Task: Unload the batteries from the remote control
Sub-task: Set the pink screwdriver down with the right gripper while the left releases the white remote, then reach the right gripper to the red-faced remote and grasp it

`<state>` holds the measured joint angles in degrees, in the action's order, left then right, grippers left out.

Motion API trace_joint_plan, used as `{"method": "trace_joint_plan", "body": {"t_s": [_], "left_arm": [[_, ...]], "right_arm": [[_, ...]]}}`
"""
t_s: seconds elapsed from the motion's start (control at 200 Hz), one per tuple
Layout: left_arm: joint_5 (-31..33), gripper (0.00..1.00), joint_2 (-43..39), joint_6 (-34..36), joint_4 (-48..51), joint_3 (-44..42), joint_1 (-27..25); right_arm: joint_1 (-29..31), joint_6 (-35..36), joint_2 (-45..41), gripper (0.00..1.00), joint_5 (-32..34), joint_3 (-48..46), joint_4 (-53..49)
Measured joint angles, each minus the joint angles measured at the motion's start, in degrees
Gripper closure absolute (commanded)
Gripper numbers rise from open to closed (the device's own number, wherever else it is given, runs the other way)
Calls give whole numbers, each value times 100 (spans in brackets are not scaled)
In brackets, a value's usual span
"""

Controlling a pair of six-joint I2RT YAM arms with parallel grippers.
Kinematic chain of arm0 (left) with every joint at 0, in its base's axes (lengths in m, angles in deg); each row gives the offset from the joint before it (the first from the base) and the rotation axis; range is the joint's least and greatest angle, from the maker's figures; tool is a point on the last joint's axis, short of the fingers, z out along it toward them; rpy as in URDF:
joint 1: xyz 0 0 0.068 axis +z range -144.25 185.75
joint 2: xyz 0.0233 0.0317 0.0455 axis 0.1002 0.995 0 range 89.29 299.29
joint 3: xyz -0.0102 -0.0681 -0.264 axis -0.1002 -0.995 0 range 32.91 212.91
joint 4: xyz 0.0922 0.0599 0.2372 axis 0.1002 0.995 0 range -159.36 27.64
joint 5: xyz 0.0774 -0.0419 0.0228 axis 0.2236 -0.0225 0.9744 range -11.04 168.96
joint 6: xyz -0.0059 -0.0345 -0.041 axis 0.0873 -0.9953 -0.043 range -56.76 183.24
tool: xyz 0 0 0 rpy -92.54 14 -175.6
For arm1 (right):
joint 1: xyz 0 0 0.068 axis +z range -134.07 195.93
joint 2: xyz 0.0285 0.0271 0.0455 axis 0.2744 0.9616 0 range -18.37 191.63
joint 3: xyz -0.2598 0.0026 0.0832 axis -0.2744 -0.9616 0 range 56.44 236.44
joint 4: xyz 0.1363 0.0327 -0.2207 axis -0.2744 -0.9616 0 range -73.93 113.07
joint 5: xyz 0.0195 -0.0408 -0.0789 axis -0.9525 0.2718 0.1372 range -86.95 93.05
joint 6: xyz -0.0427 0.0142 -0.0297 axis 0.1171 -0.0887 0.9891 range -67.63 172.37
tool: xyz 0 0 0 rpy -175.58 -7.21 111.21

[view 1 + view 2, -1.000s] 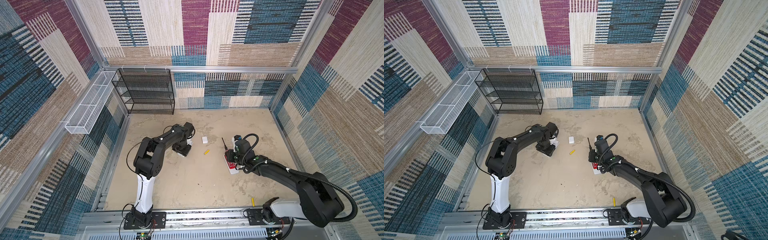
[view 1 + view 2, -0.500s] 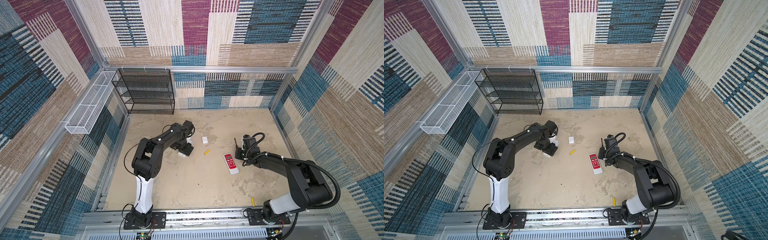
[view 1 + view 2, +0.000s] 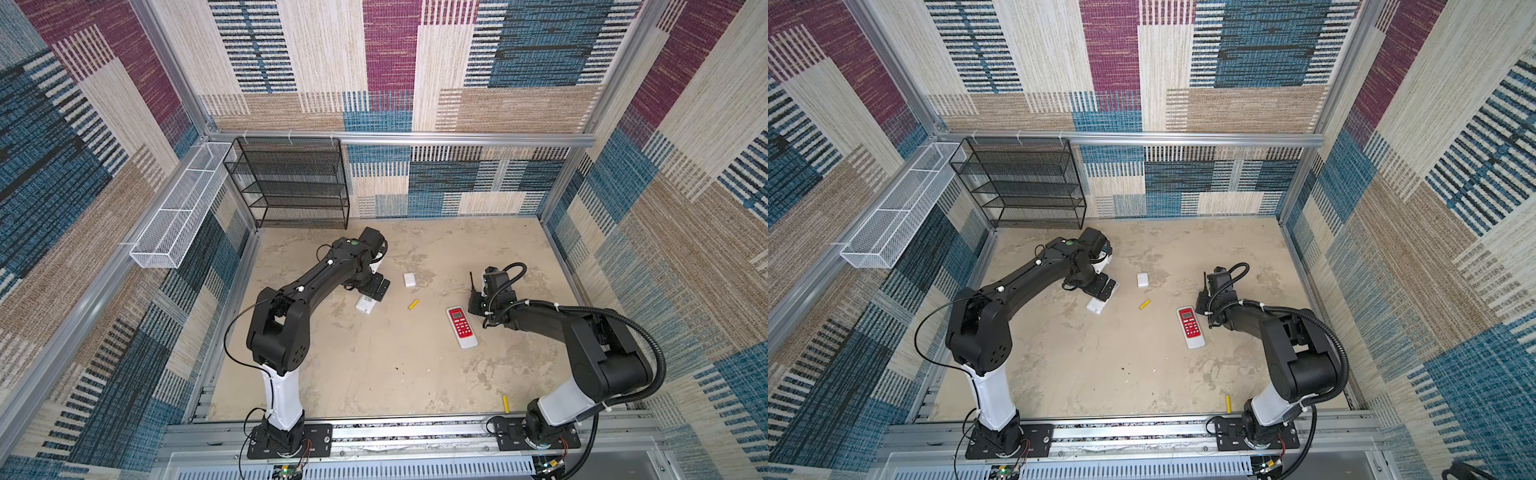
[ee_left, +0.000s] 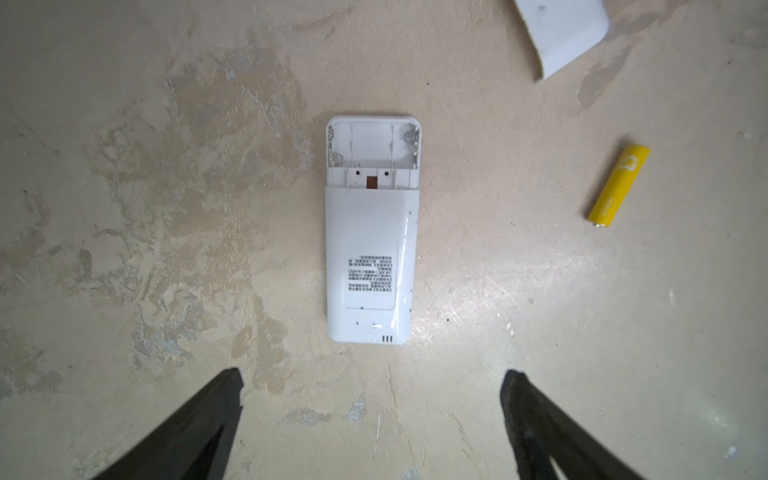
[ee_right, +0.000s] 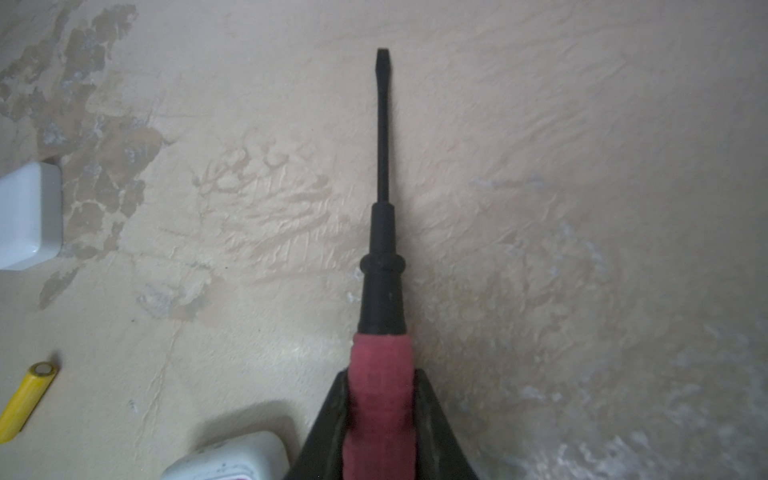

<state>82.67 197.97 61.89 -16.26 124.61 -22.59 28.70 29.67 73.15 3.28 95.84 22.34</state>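
A robotics lab test cell: aluminium framing and patchwork carpet walls box in a stained tabletop; left arm and right arm bolt to the lower-edge rail; wire rack upper left.

In both top views, walls of woven patches in blue, beige, cream and magenta enclose a mottled, stained beige floor, with aluminium rails along the edges. A black mesh shelf rack stands against the back wall at centre left. A long white wire basket hangs on the left wall just beside it, under even light.
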Motion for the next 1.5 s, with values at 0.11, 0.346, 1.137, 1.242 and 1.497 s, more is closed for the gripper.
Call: {"method": "trace_joint_plan", "body": {"t_s": [0.11, 0.346, 1.137, 1.242, 1.497], "left_arm": [[-101, 1, -153, -94, -15, -90, -85], [-90, 1, -444, -597, -42, -251, -201], [-214, 1, -1139, -2575, -144, -938, -586], [-190, 1, -1220, -2809, -140, -1056, -584], [-85, 1, -1283, -3130, -140, -1217, -590]], "right_arm": [[0, -4, 31, 58, -13, 28, 46], [0, 0, -39, 36, -20, 33, 37], [37, 20, -1569, 0, -411, 184, -1121], [157, 0, -1880, 0, -485, -35, -1209], [492, -46, -1965, 0, -629, -444, -1252]]}}
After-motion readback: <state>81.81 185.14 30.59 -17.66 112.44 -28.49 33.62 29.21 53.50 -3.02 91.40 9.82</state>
